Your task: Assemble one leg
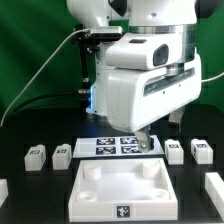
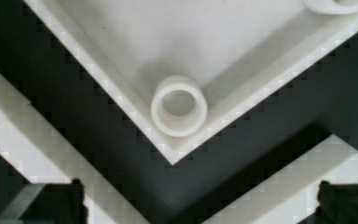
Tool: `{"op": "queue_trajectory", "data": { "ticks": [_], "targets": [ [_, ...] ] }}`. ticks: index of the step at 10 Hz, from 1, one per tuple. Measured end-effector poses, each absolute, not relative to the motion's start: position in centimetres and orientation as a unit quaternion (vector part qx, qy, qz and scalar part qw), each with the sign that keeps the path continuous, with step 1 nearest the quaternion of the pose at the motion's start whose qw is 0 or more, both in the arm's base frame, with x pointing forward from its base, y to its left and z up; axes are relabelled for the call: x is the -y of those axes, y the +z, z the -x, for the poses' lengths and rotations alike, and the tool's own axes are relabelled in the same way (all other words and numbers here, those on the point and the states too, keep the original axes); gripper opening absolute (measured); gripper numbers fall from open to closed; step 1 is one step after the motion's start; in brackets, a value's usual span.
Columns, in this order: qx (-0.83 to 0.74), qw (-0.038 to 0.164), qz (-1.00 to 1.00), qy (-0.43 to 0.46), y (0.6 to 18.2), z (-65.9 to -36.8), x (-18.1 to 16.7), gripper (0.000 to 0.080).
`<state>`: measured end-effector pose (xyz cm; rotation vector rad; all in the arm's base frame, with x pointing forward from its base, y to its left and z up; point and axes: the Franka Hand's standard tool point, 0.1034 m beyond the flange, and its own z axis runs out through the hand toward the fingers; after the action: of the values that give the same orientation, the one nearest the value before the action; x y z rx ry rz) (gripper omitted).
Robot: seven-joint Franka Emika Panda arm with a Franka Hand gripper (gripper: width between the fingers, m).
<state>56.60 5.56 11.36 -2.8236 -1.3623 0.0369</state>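
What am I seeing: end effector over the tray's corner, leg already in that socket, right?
No: the socket is empty, per the wrist view. The end effector is over a corner of the tray; the legs lie loose on the table.

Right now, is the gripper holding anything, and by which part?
Nothing is held. The gripper is open, jaws apart with nothing between them, above a corner socket of the white tray-like piece.

From where I stood, no words, brands or numbers could be read. The only signs were black-and-white square tags: several on the marker board point(image 1: 118, 146), one on a small leg point(image 1: 36, 155) and its fellows, and one on the tray's front wall point(image 1: 122, 210).
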Motion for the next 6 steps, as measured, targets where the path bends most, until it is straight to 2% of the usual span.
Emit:
{"op": "queue_trajectory", "data": {
  "ticks": [6],
  "targets": [
    [0.441,0.003,0.897,0.012,11.36,-56.60,-5.55,0.0650]
  ]
}}
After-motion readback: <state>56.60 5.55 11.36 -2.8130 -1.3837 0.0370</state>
